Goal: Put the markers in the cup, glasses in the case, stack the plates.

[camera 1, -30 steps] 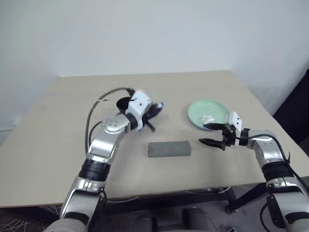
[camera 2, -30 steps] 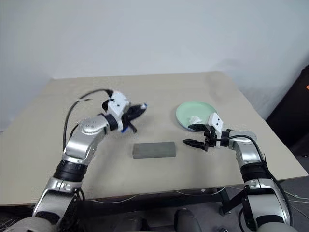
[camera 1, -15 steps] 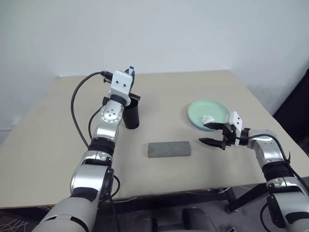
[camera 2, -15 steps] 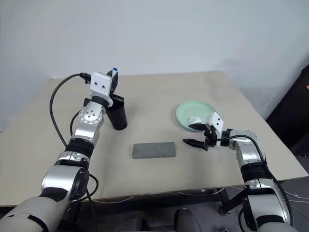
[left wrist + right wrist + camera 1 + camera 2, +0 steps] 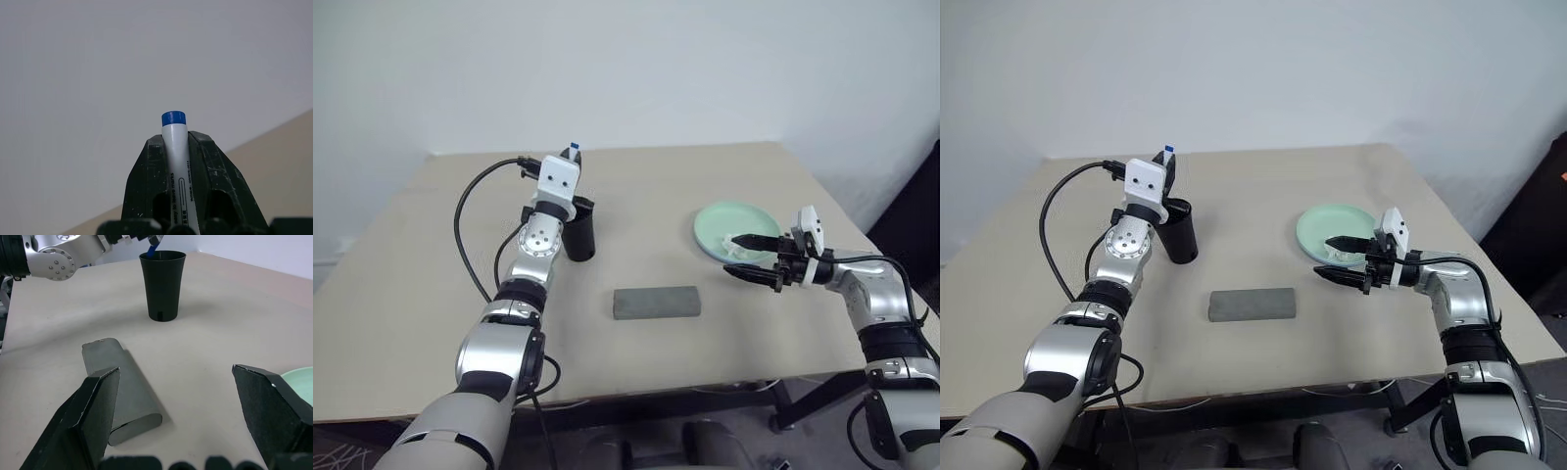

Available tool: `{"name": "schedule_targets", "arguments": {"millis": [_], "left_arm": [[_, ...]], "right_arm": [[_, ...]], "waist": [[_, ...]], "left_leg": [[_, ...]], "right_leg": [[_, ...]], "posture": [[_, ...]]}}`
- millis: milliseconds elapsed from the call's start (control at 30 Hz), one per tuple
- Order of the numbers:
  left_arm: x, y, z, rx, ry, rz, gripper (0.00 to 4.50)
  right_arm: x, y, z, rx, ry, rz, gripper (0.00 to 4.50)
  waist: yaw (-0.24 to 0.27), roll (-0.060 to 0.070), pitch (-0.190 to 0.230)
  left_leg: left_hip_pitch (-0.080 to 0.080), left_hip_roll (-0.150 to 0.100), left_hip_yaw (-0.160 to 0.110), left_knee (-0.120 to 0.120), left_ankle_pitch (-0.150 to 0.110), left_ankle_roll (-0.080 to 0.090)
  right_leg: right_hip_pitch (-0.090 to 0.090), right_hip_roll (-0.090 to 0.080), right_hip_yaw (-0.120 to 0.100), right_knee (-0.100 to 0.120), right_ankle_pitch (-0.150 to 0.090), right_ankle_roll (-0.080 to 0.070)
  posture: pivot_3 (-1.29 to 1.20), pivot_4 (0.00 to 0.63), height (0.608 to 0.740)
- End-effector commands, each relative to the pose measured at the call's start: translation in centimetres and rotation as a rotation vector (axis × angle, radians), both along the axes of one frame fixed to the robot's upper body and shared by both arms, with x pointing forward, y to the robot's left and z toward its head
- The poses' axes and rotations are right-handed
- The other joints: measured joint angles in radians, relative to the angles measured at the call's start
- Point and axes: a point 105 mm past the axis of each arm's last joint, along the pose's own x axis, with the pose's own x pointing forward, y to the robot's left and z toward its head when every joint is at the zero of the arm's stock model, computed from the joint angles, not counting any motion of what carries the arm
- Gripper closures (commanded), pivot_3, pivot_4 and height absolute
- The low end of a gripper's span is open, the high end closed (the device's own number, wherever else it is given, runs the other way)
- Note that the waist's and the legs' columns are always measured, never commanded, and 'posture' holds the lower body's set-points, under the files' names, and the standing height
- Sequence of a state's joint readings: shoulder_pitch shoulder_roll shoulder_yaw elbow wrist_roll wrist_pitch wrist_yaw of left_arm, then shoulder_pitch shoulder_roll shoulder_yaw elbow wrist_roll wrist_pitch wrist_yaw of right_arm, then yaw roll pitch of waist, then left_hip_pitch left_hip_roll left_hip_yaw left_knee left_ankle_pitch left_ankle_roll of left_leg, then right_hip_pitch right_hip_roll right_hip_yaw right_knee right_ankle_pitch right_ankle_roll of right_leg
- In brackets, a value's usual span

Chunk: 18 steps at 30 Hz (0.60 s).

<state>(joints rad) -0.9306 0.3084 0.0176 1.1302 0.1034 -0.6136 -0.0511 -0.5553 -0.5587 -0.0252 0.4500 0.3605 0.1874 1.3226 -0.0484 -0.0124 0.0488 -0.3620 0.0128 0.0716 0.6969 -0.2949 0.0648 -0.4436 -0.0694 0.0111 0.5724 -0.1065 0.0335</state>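
Grey case (image 5: pixel 656 302) between cup (image 5: pixel 579 233) and green plate (image 5: pixel 724 221).

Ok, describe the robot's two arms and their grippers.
Both arms are silver metal with black joint bands. Each wrist carries a white block with small dark dots, ahead of two black tapered fingers: left gripper, right gripper. A black cable loops along each arm.

A big tan table (image 5: pixel 431 294) stands against a plain pale wall (image 5: pixel 636 69) — the wall has no pictures on it. The light is soft and even. Under the front edge of the table, thin white cables (image 5: pixel 724 388) hang down. At the far right, something dark (image 5: pixel 915 220) stands by the wall — too hidden to tell what.
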Motion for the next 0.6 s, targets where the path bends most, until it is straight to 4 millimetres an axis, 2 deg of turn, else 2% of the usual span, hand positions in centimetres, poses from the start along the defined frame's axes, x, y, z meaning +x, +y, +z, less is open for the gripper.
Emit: {"name": "schedule_targets", "arguments": {"millis": [33,67,100,167,333,600], "left_arm": [[0.10,-0.34,2.17,-0.005,-0.071,-0.007,4.32],[0.10,-0.32,2.15,-0.006,-0.070,-0.007,4.32],[0.11,-0.30,2.13,-0.006,-0.070,-0.006,3.60],[0.11,-0.27,2.13,-0.007,-0.071,-0.004,3.04],[0.15,-0.29,2.19,-0.008,-0.074,0.003,1.32],[-0.01,-0.53,2.88,-0.032,-0.101,-0.012,1.32]], "right_arm": [[0.11,-0.02,1.72,0.023,-0.064,-0.004,0.51],[0.12,0.02,1.73,0.024,-0.065,-0.006,0.51],[0.12,0.05,1.73,0.024,-0.066,-0.007,0.51],[0.10,0.12,1.72,0.025,-0.067,-0.008,0.51],[0.08,0.25,1.65,0.024,-0.067,-0.010,0.51],[0.15,0.43,1.70,0.019,-0.073,-0.011,0.51]], "waist": [[0.000,0.000,0.000],[0.000,0.000,0.000],[0.000,0.000,0.000],[0.000,0.000,0.000],[0.000,0.000,0.000],[0.000,0.000,0.000]], "left_leg": [[0.000,0.000,0.000,0.000,0.000,0.000],[0.000,0.000,0.000,0.000,0.000,0.000],[0.000,0.000,0.000,0.000,0.000,0.000],[0.000,0.000,0.000,0.000,0.000,0.000],[0.000,0.000,0.000,0.000,0.000,0.000],[0.000,0.000,0.000,0.000,0.000,0.000]], "right_leg": [[0.000,0.000,0.000,0.000,0.000,0.000],[0.000,0.000,0.000,0.000,0.000,0.000],[0.000,0.000,0.000,0.000,0.000,0.000],[0.000,0.000,0.000,0.000,0.000,0.000],[0.000,0.000,0.000,0.000,0.000,0.000],[0.000,0.000,-0.001,0.000,0.000,0.000]], "posture": [[0.00,0.000,0.740],[0.00,0.000,0.740],[0.00,0.000,0.740],[0.00,0.000,0.740],[0.00,0.000,0.740],[0.00,0.000,0.740]]}}
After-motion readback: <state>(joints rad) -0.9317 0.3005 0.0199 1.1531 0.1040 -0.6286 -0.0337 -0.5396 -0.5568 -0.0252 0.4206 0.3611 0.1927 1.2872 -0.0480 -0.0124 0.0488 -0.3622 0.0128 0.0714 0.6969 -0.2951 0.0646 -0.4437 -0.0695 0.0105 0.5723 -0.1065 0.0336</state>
